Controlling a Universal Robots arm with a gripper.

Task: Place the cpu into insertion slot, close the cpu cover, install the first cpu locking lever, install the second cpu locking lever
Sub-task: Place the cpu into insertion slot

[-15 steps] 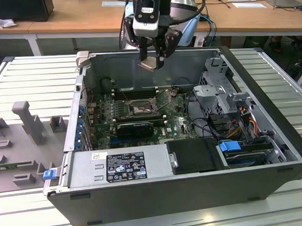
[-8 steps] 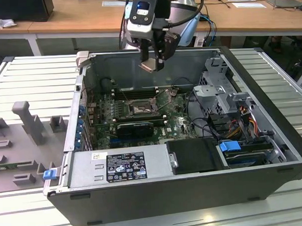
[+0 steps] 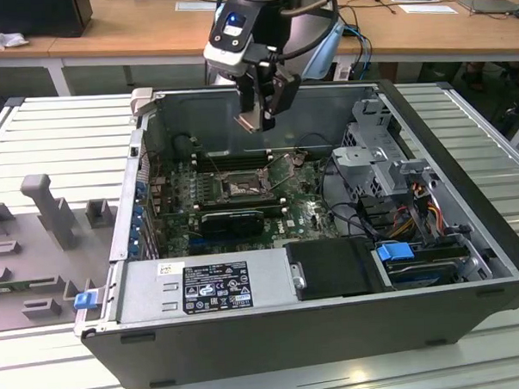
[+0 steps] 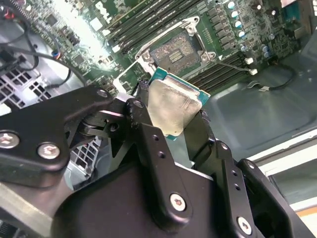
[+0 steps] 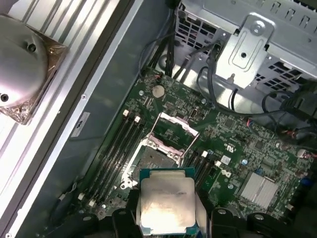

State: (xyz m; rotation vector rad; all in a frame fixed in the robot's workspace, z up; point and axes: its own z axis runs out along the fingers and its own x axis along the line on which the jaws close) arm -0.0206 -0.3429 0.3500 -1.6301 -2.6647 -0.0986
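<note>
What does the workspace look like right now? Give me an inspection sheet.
Surface: ribbed metal table carrying an open computer case.
Job's things: cpu held above the insertion slot, which is empty; cpu cover flipped open.
Clutter: grey fixture blocks on the exterior view's left.
Grippers: gripper above the motherboard, jaws shut on the cpu.
Cables: black cables by the drive cage, apart from the slot.
Surroundings: wooden desks behind.
</note>
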